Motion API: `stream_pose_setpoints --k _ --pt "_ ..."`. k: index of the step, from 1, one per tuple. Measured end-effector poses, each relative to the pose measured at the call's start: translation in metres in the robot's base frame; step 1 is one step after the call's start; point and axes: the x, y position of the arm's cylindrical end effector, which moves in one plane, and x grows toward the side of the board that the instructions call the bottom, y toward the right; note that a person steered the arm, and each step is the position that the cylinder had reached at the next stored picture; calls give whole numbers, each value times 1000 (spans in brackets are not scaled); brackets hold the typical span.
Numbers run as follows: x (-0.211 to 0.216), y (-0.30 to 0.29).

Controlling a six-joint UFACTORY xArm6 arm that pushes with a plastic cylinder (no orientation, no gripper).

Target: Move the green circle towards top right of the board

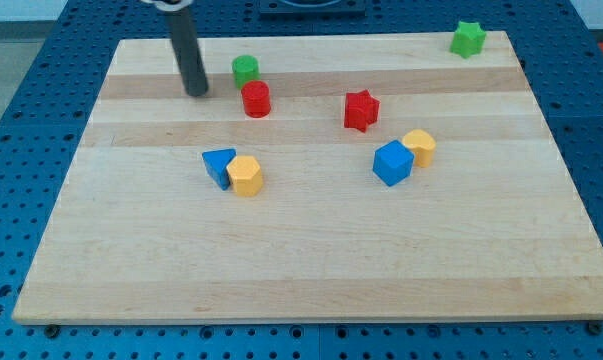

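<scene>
The green circle [245, 70] is a small green cylinder near the board's top, left of centre. A red cylinder [256, 99] touches it just below and to the right. My tip [197, 91] is the lower end of a dark rod, standing on the board to the left of the green circle and slightly below it, with a small gap between them. The top right corner of the board holds a green star [468, 39].
A red star [361, 110] lies right of centre. A blue cube [392, 163] touches a yellow block [419, 147] further right. A blue triangle [219, 166] touches a yellow block [246, 175] left of centre. The wooden board [311, 260] lies on a blue perforated table.
</scene>
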Motion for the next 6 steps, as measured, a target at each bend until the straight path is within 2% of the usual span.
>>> stream_pose_setpoints --k 3,5,6 --pt "-17 104" --pt "-48 81" --pt "-52 109"
